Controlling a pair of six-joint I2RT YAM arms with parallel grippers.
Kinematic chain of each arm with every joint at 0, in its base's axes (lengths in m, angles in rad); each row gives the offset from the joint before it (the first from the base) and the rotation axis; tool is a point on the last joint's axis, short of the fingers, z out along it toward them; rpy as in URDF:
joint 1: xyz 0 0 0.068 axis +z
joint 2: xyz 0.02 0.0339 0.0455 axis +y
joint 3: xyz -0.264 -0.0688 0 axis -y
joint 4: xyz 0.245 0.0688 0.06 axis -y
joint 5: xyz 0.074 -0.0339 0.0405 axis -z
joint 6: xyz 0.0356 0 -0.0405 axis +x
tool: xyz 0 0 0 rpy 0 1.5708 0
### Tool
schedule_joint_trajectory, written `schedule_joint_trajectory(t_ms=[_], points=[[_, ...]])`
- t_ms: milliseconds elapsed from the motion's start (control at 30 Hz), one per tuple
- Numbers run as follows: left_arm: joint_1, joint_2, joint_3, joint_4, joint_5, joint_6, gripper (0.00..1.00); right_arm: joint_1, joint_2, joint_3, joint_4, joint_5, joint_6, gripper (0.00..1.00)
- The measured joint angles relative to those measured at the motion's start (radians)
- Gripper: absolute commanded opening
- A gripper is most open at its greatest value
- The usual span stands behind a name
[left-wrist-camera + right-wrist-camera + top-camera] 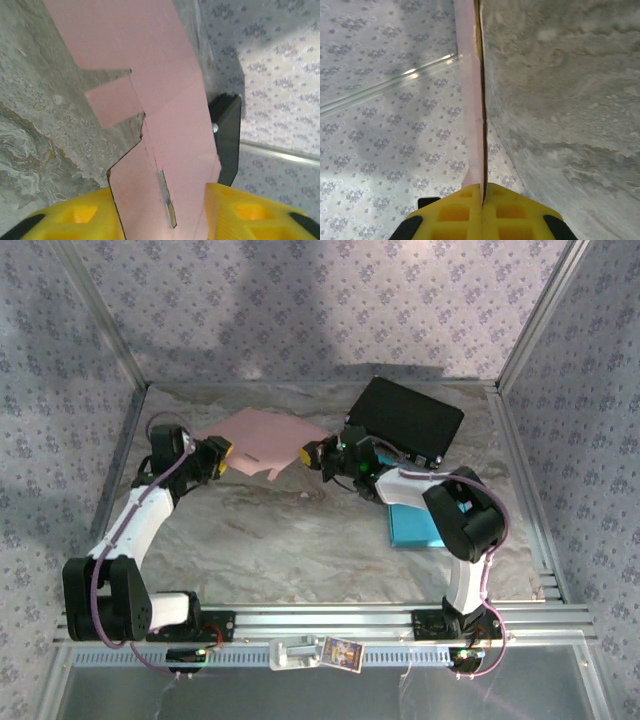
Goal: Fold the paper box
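One pink paper box is held up above the back of the table, a bit left of the middle. It is not folded up. It looks flat, like a sheet with flaps. From the left wrist camera, the paper box runs away from the hand, and one small flap sticks out to the side over the table. From the right wrist camera, the paper box shows edge on, as a thin pink strip.

The left gripper is at the left end of the paper. Its yellow fingers are apart, and the near end of the paper sits in the gap of the left gripper. I cannot tell if the fingers touch the paper.

The right gripper is at the right end of the paper. Up close, the right gripper has its yellow fingers pressed together, with the thin edge of the paper pinched between them.

Just behind the right gripper is a black case, tilted on the table. The left wrist camera sees the black case past the far side of the paper. A flat blue thing lies nearer, partly under the right arm. Walls with little purple flowers stand around the table.
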Motion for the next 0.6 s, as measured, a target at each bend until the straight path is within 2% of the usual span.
schedule_joint_trajectory(t_ms=[67,167,400,533,600], points=[[-0.005,-0.023,0.094,-0.077,-0.052,0.06,0.54,-0.002,-0.06,0.051,-0.096,0.026,-0.031,0.0],[-0.008,-0.087,0.187,-0.136,-0.129,0.117,0.54,0.001,-0.17,0.137,-0.249,0.086,-0.071,0.0],[-0.011,-0.289,0.181,-0.201,-0.317,0.145,0.5,0.085,-0.415,0.309,-0.621,0.27,-0.103,0.0],[-0.01,-0.27,0.19,-0.24,-0.34,0.165,0.48,0.168,-0.425,0.513,-0.968,0.346,-0.025,0.0],[-0.01,-0.224,0.205,-0.262,-0.327,0.175,0.47,0.193,-0.399,0.579,-1.07,0.363,0.018,0.0]])
